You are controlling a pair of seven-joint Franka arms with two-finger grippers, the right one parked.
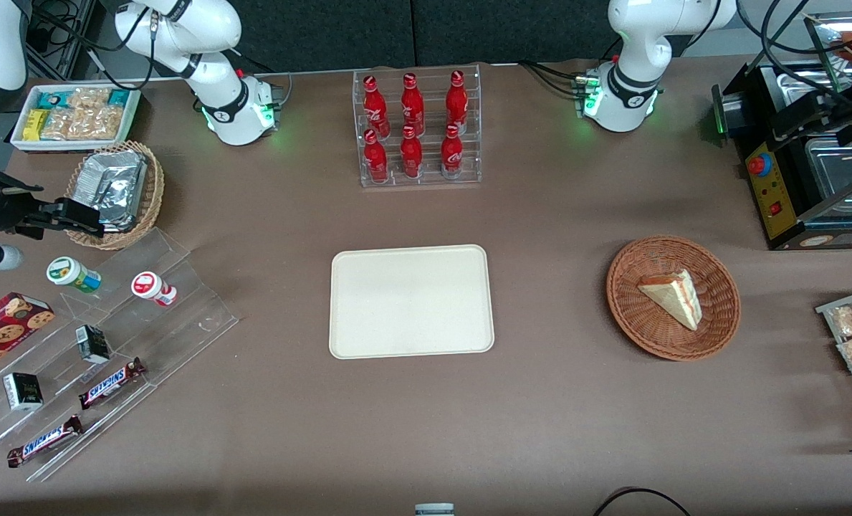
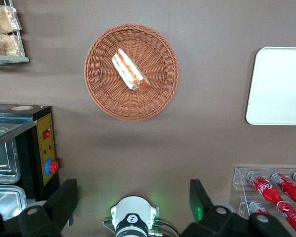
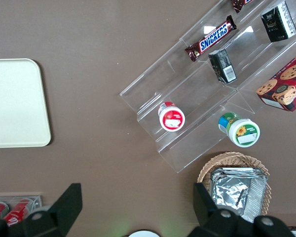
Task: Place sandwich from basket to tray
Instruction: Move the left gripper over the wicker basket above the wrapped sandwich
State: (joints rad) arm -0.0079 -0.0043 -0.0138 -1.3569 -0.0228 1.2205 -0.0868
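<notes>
Well below the open-fingered gripper (image 2: 133, 197), the sandwich (image 2: 130, 70) lies in the basket (image 2: 98, 84).

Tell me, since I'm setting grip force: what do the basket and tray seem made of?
The basket looks like woven wicker, reddish-brown, with ribbed strands. The tray seems to be matte cream plastic, smooth with a low rim. The tool hangs open above the table, away from the sandwich.

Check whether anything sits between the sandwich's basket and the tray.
Nothing visible does: only bare table lies between the basket, holding the sandwich, and the tray. The tool hovers open above the table, with nothing between it and the sandwich.
</notes>
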